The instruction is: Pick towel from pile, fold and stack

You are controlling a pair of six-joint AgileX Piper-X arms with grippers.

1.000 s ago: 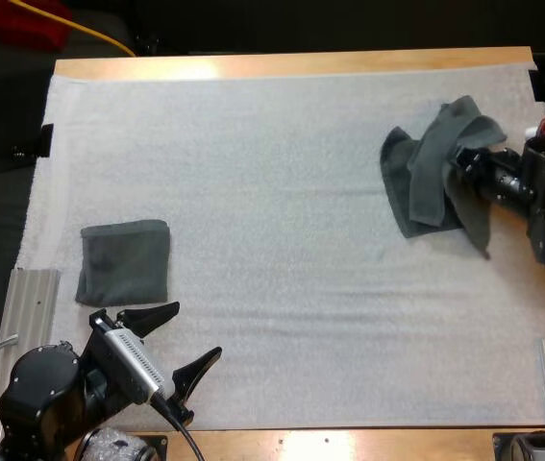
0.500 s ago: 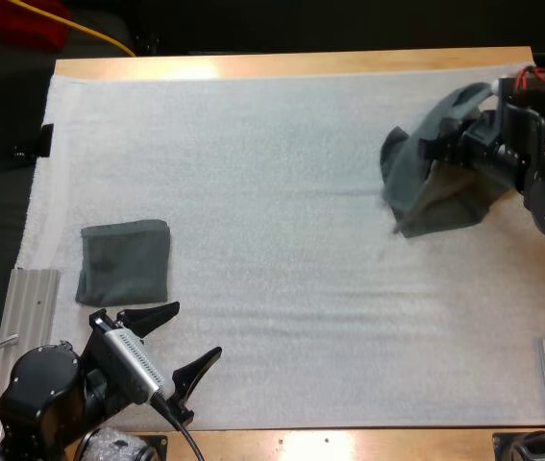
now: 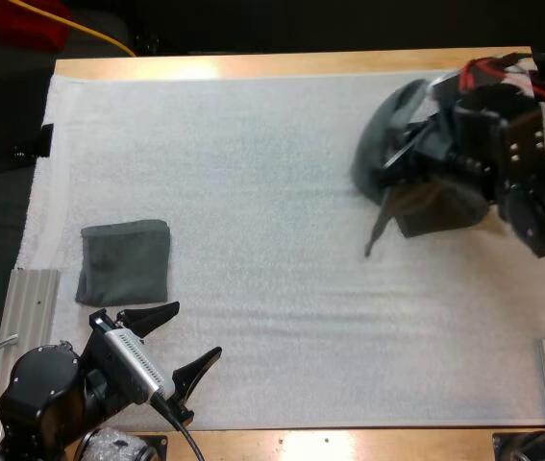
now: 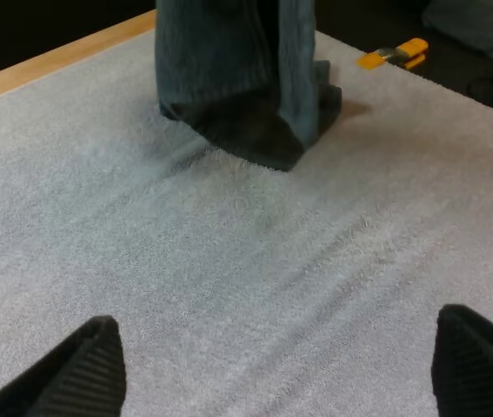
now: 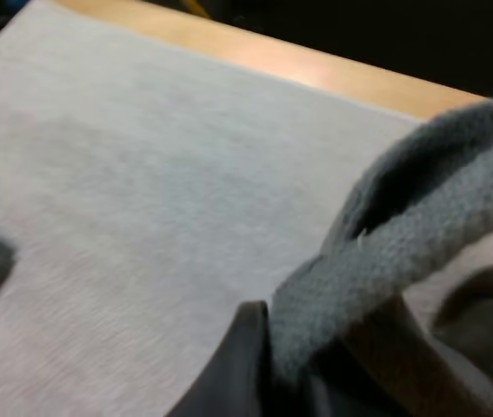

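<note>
At the far right of the mat (image 3: 253, 192) the right gripper (image 3: 418, 158) pinches the crumpled towel (image 3: 385, 144) between its fingers, letting it hang with its hem clear of the mat, probably to open it for folding, while the left gripper (image 3: 193, 334) waits, fingers spread, near the folded towel (image 3: 125, 261).

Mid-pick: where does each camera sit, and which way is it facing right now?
High view: behind both arms, looking forward and down on the mat; left gripper low left, right gripper at the right edge holding the crumpled towel.
Left wrist view: on my left arm, looking across the mat past its open fingers at that towel hanging.
Right wrist view: on my right arm, close on the gripped towel, the table edge beyond.
All three share towel and mat.
</note>
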